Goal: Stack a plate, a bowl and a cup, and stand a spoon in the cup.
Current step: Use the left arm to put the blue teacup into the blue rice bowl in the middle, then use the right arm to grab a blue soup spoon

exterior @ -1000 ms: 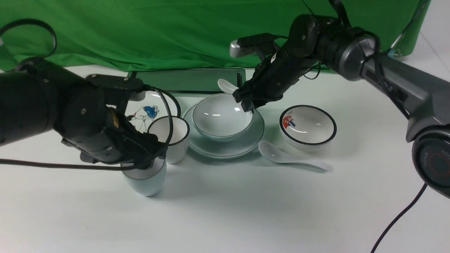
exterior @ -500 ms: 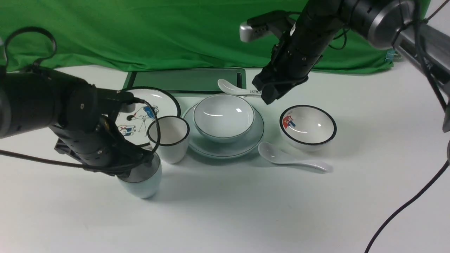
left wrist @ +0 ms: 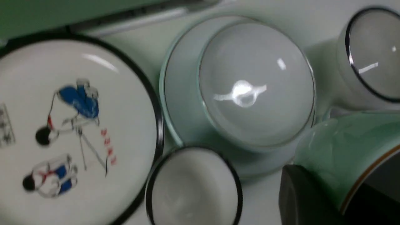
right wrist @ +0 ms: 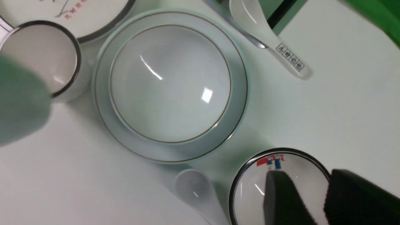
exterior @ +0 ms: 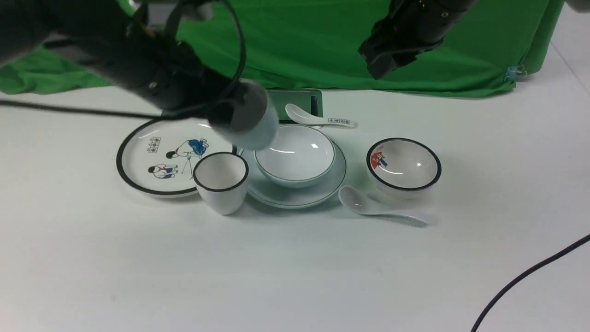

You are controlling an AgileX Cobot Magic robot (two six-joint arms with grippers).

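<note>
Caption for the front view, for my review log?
Left gripper holds the cup aloft beside the bowl on the plate; right gripper hangs open above; spoon untouched.

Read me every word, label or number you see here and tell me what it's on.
Marked spoon handle: a row of dark boxed characters, too small to read.
Cartoon plate: dark characters and a line of red ones, too blurred to read.
Nothing else shows any writing.

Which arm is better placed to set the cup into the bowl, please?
Left. The left gripper has its jaws closed on the cup, lifted beside the bowl that sits on the plate. The right gripper hangs high, jaws open and empty.
</note>
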